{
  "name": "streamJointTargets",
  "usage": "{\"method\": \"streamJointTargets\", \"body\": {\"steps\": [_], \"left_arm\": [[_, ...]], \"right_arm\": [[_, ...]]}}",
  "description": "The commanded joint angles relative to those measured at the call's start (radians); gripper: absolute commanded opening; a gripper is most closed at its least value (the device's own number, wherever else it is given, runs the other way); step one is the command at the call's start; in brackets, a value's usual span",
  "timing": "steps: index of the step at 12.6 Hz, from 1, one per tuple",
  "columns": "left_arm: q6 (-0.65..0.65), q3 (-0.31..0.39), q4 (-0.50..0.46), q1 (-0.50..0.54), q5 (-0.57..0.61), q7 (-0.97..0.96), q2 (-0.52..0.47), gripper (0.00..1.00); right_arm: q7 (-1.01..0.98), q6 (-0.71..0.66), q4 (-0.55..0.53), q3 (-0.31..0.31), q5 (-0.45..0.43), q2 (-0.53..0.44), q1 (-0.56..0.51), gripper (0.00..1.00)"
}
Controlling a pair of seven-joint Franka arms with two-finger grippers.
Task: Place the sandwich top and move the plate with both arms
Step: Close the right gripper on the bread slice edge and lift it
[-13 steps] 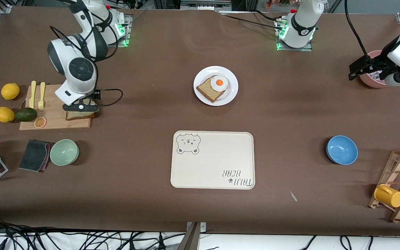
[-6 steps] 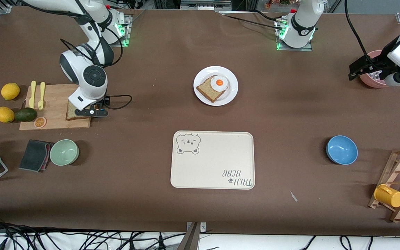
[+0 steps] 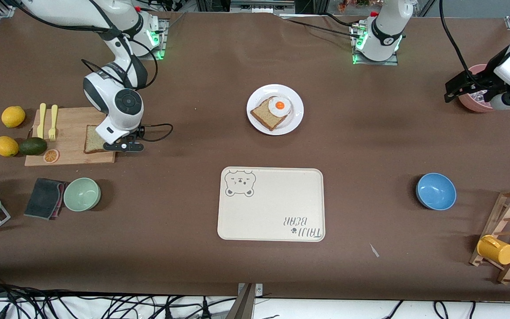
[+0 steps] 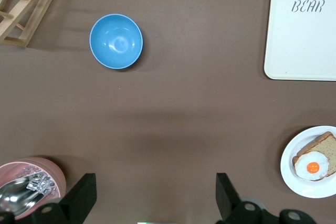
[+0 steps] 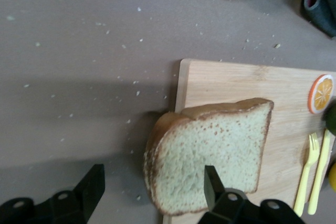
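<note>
The sandwich top [image 3: 93,139], a tan slice with a brown crust, lies on the wooden cutting board [image 3: 67,133] at the right arm's end of the table. In the right wrist view the slice [image 5: 215,156] has its domed edge just past the board's edge. My right gripper [image 3: 124,145] is open, low over that edge, one finger [image 5: 212,184] over the bread and the other over bare table, holding nothing. The white plate [image 3: 293,120] holds a smaller bread slice [image 3: 264,114] and a fried egg [image 3: 280,106]. My left gripper [image 3: 456,91] waits open over a pink bowl [image 3: 474,99].
A cream bear-print tray [image 3: 271,204] lies nearer the camera than the plate. A blue bowl [image 3: 435,191] and a wooden rack with a yellow cup [image 3: 496,249] are toward the left arm's end. A green bowl [image 3: 82,194], a dark cloth, lemons and an avocado surround the board, and yellow cutlery lies on it.
My right gripper has moved off the middle of the bread toward the board's edge nearest the plate, uncovering most of the slice. The bread, the plate and the left arm have not moved.
</note>
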Motion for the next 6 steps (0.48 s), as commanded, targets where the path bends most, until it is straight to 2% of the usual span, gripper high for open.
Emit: {"method": "streamJointTargets", "body": {"steps": [1, 3, 6], "left_arm": [[-0.02, -0.004, 0.02, 0.006, 0.013, -0.002, 0.002, 1.0], [-0.02, -0.004, 0.02, 0.004, 0.013, -0.003, 0.002, 1.0], [-0.02, -0.004, 0.02, 0.004, 0.013, -0.005, 0.002, 1.0]], "right_arm": [[0.045, 0.017, 0.009, -0.013, -0.052, 0.022, -0.009, 0.84], [0.045, 0.024, 0.009, -0.021, -0.052, 0.035, -0.011, 0.84], [0.035, 0.022, 0.009, -0.035, -0.053, 0.044, -0.011, 0.75]]}}
